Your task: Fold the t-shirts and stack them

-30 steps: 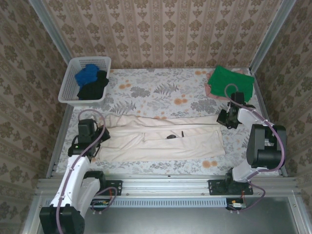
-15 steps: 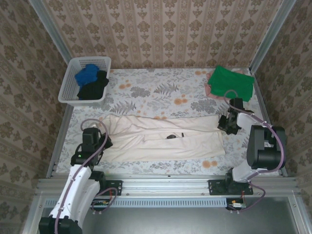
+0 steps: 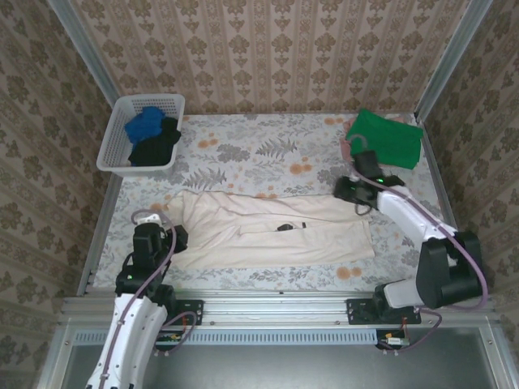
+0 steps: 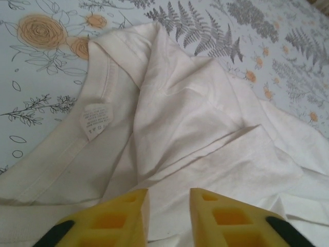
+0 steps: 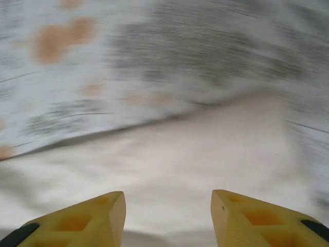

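The whole frame was blurred. At the bottom edge the right gripper (image 5: 167, 218) showed its two yellow, blocky plastic fingers (image 5: 87, 218), standing well apart with nothing between them. Beneath and beyond them a cream soft cloth t-shirt (image 5: 169, 154) spread across the lower half, its far edge running from the left side up to the right of centre. Above lay the pale floral-printed tabletop (image 5: 180, 51), with grey smears and an orange flower blotch (image 5: 61, 36) in the upper left.
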You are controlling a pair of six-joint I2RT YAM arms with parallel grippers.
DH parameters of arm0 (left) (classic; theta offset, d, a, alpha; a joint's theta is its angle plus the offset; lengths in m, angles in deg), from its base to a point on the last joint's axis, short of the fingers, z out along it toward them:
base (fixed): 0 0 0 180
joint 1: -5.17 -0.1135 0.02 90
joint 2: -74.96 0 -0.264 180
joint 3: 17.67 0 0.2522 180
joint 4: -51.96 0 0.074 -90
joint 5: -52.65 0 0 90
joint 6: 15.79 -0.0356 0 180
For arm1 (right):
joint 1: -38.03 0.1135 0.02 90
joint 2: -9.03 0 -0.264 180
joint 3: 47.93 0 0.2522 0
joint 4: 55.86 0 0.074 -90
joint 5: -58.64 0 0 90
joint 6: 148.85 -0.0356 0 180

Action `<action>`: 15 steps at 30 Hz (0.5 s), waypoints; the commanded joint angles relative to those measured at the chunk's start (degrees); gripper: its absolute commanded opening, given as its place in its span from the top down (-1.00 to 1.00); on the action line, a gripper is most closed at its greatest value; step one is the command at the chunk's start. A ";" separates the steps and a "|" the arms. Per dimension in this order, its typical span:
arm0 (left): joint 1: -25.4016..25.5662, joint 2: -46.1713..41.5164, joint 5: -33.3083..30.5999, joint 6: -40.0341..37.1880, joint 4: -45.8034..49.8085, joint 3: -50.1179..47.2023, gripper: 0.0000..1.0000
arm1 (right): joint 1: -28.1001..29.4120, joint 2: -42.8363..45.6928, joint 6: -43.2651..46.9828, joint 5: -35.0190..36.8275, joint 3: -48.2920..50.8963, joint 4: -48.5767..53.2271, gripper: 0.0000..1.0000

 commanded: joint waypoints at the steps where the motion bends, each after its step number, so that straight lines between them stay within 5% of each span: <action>1: 0.15 2.31 0.61 -2.54 -2.87 3.68 0.18 | 11.02 -11.11 -1.09 0.70 -8.62 -0.88 0.07; 3: 0.03 7.75 0.54 -4.36 -6.17 6.15 -0.08 | 17.52 -19.38 -0.81 2.12 -15.87 0.64 0.12; 6: 0.04 20.08 1.81 -7.25 -7.38 11.61 -0.14 | 23.13 -27.72 -0.55 3.14 -23.86 2.60 0.18; 15: -0.23 39.32 6.88 -10.03 -14.58 16.33 -0.26 | 28.29 -32.48 -1.10 4.16 -25.25 5.01 0.28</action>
